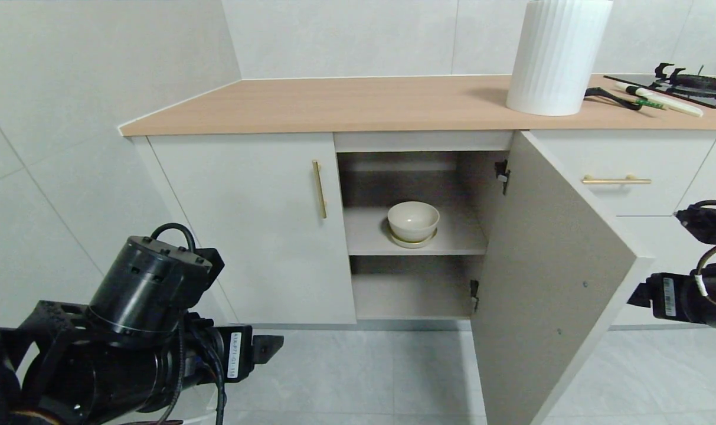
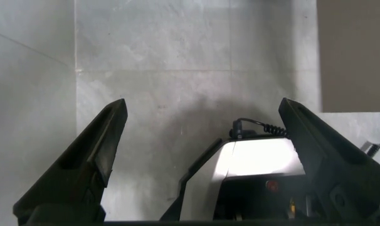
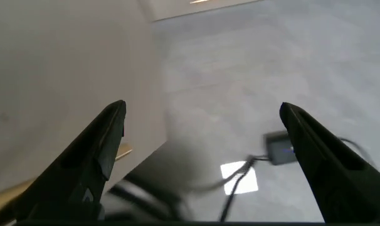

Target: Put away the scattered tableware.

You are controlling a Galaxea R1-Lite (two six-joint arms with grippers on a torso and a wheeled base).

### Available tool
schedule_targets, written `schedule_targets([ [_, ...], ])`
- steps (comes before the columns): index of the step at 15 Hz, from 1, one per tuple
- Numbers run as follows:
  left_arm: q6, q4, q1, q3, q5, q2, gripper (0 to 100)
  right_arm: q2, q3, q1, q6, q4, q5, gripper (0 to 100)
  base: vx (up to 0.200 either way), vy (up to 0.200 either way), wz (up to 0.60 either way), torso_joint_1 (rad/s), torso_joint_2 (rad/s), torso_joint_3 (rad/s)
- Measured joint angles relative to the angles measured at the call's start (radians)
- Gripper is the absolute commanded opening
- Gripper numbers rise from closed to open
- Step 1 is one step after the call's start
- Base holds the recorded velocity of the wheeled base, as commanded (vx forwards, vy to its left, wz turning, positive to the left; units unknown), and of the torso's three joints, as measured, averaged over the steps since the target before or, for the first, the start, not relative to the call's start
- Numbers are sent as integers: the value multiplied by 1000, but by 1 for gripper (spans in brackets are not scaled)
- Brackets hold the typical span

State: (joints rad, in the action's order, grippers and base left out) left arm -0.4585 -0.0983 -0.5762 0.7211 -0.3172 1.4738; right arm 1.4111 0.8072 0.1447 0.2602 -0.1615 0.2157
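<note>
Soft, bright light falls evenly from above. The tall white ribbed vase [image 1: 555,56] throws a faint shadow on the pale wooden countertop [image 1: 363,103], and the open grey cupboard [image 1: 393,183] is dim inside. Ahead of the left gripper [image 2: 202,103] the grey floor tiles [image 2: 177,50] carry a soft dark shadow. Between the right gripper [image 3: 202,108]'s spread fingers shines a white glare patch [image 3: 239,177].

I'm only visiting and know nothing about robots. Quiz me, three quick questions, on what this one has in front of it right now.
1. True or false: the bowl sits on the lower shelf.
2. Which door stands open? A) left door B) right door
3. Fill in: the left gripper and right gripper are both open and hold ____.

Key: 1. False, it is on the upper shelf. 2. B. 3. nothing.
</note>
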Motion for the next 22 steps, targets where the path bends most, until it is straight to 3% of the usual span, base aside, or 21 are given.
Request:
schedule_targets([
  [3, 1, 1, -1, 0, 0, -3, 100, 21, -7, 112, 89, 32, 3, 100, 0, 0, 0, 0, 0, 0],
  [7, 2, 1, -1, 0, 0, -8, 100, 74, -58, 220, 152, 233, 6, 100, 0, 0, 0, 0, 0, 0],
  [13, 3, 1, -4, 0, 0, -20, 100, 129, -91, 266, 159, 305, 3, 100, 0, 0, 0, 0, 0, 0],
  [16, 5, 1, -6, -1, 1, -24, 100, 189, -89, 280, 153, 435, 0, 100, 0, 0, 0, 0, 0, 0],
  [22, 26, 3, -6, -4, 1, -44, 100, 350, 45, 309, 117, 480, -41, 100, 0, 0, 0, 0, 0, 0],
])
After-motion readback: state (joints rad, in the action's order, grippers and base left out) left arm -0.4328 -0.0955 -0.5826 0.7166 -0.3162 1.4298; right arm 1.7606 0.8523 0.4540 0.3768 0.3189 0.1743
